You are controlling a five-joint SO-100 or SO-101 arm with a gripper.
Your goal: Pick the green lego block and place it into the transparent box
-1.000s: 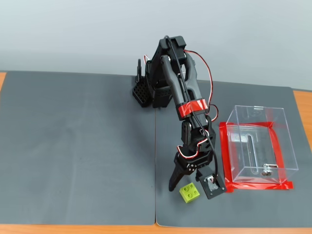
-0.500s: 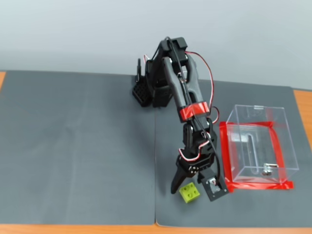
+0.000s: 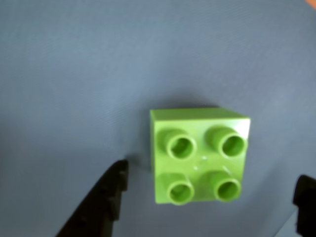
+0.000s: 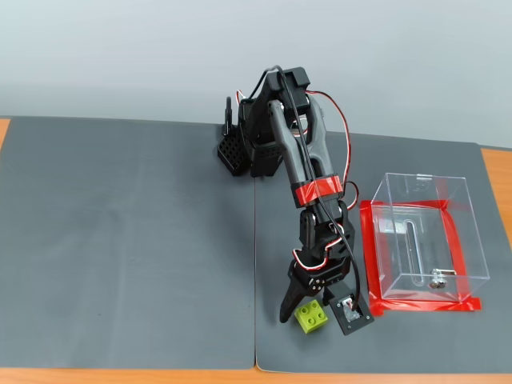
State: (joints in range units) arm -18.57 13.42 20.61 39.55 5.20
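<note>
Two fingers [image 3: 103,207] flanking green lego block [image 3: 200,155]

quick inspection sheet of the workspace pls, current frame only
Surface: dark grey mat, a seam down its middle, on an orange-brown table.
Job's things: small lime-green four-stud plastic brick on the mat, studs up; clear plastic box to its right in the fixed view, red tape around its base, no brick inside.
Clutter: nothing seen.
Grippers: black gripper open, jaws on either side of the brick, gaps showing in the wrist view.
Cables: red, black and white wires loop along the arm.
Surroundings: plain pale wall.
</note>
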